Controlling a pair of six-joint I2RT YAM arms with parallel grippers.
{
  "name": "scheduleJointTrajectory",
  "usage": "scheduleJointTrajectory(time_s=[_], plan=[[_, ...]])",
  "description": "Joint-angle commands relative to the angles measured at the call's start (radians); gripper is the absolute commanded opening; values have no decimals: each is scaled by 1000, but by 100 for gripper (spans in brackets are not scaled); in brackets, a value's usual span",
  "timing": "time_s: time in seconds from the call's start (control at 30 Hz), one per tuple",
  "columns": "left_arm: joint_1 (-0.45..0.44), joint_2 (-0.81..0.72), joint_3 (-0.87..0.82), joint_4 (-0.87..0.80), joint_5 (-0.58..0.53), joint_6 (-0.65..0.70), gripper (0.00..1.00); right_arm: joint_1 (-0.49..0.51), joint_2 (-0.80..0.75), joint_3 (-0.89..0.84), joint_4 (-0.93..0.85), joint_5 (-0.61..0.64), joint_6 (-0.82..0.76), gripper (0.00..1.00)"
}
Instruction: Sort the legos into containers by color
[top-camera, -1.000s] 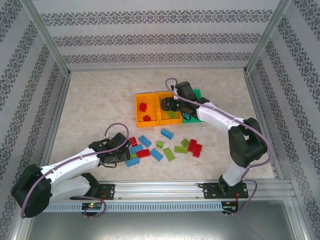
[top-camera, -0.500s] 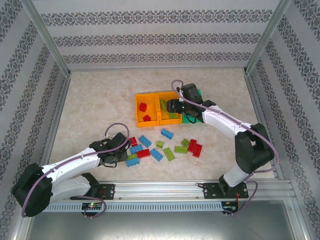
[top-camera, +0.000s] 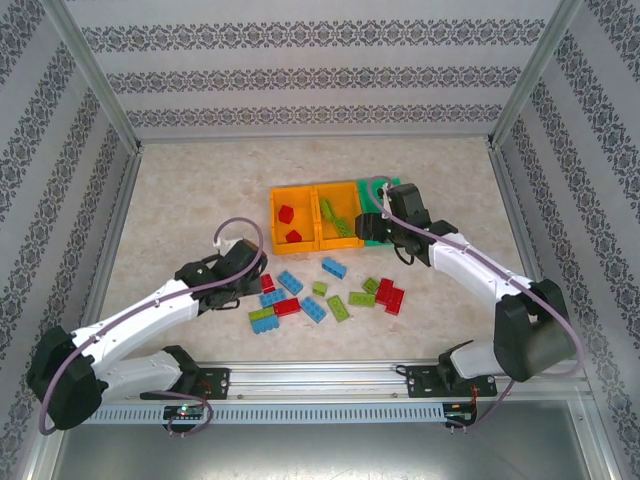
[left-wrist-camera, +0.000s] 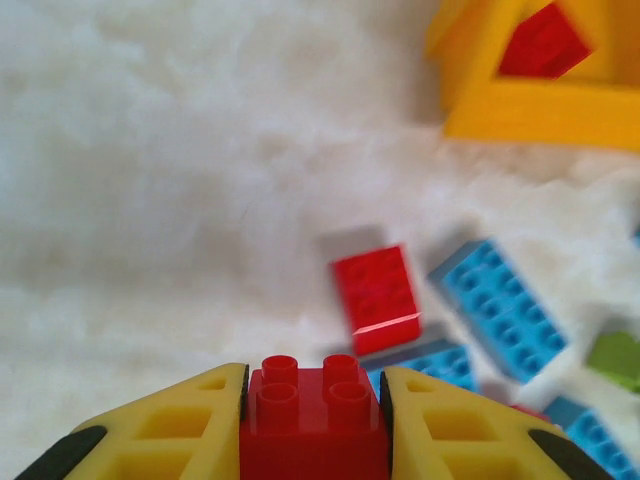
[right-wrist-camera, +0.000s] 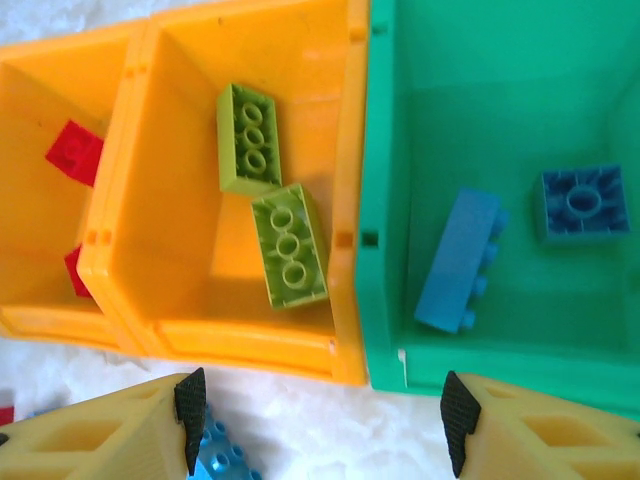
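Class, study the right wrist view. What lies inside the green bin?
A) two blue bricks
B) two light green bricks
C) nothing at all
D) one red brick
A: the green bin holds a long blue brick and a square blue brick, lying apart from each other.

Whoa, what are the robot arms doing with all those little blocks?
They're sorting bricks by color. The left arm's fingers pinch a red brick by the loose pile. The right arm's fingers hang open by the bins. One orange bin has red bricks, the other orange bin two green bricks, the green bin two blue bricks.
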Motion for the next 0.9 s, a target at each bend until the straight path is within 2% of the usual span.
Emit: scheduleJointTrajectory(time_s=[0.0,0.13,0.3,0.6,0.87], plan=[[2,75,108,37,-51,134,32,2,-52,-60,-49,-5,-21,66],[18,203,252,94,-42,252,32,4,-103,-114,-140,34,44,65],[58,357,388,173,25,338,32,4,-197,-210,-211,72,128,65],[131,580,510,260,147,366,32,-4,-361,-336,-318,90,231,60],[143,663,552,284,171,376,35,-5,-378,-407,-328,48,288,53]])
